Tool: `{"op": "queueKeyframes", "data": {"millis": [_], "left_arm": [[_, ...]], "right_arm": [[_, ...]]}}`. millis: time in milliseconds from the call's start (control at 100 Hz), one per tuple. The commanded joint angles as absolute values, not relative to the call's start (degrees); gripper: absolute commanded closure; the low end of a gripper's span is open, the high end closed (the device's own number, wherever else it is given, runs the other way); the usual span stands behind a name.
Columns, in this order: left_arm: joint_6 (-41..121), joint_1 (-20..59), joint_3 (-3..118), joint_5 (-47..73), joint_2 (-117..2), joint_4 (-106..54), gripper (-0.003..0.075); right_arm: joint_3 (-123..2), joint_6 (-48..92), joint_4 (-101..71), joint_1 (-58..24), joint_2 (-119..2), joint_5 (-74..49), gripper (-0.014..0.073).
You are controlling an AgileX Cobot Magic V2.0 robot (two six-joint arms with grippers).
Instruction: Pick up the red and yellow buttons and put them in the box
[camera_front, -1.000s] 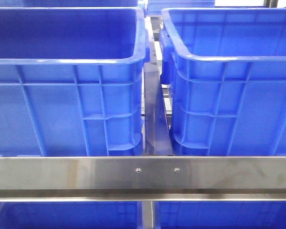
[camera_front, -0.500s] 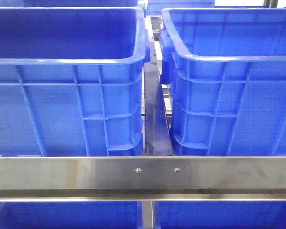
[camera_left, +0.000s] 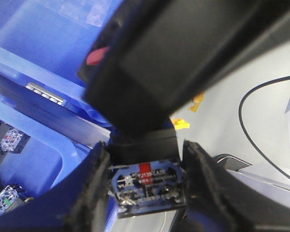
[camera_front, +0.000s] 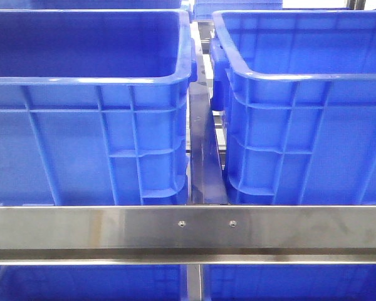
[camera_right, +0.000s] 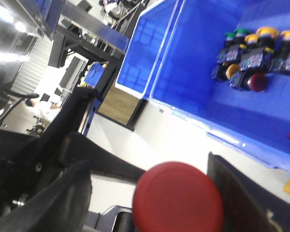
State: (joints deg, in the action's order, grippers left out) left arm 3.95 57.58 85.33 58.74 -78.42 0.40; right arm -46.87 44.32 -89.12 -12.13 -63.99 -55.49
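Observation:
In the left wrist view my left gripper (camera_left: 146,186) is shut on the black contact block of a red button (camera_left: 144,180), marked with a small red patch. A big blurred black body (camera_left: 183,58), apparently my other gripper, fills the view just beyond it. In the right wrist view the button's round red cap (camera_right: 179,199) sits between my right gripper's (camera_right: 147,193) fingers. It lies against one finger (camera_right: 241,193), with a gap to the other (camera_right: 63,193). A blue box (camera_right: 183,72) behind holds several yellow, green and red buttons (camera_right: 251,53). Neither gripper shows in the front view.
Two deep blue crates, the left one (camera_front: 88,138) and the right one (camera_front: 301,138), stand side by side behind a steel rail (camera_front: 188,229), with a narrow gap between them. In the left wrist view a blue crate (camera_left: 34,159) holds button blocks, and a black cable (camera_left: 251,125) lies on the grey floor.

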Motion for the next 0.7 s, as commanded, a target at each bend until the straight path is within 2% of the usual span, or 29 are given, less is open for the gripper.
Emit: {"op": "queueKeyframes", "data": {"millis": [0, 120, 170, 410, 510, 580, 690], "left_arm": [[3.9, 58.0, 87.2, 55.1, -76.4, 0.0, 0.0739], [3.9, 58.0, 87.2, 55.1, -76.4, 0.0, 0.0739], [3.9, 58.0, 87.2, 55.1, -76.4, 0.0, 0.0739], [3.9, 58.0, 87.2, 55.1, -76.4, 0.0, 0.0739], [3.9, 58.0, 87.2, 55.1, -76.4, 0.0, 0.0734], [3.9, 58.0, 87.2, 55.1, -76.4, 0.0, 0.0692], [3.9, 58.0, 87.2, 55.3, -76.4, 1.1, 0.0552]], "right_arm": [[-48.8, 45.0, -93.3, -12.2, -63.5, -57.2, 0.0074], [-48.8, 45.0, -93.2, -12.2, -63.5, -57.5, 0.0080], [-48.8, 45.0, -93.1, -12.2, -63.5, -57.7, 0.0107], [-48.8, 45.0, -93.0, -12.2, -63.5, -58.4, 0.0422], [-48.8, 45.0, -93.0, -12.2, -63.5, -58.4, 0.0463], [-48.8, 45.0, -93.0, -12.2, -63.5, -58.3, 0.0463], [-48.8, 45.0, -93.0, -12.2, -63.5, -57.9, 0.0463]]}}
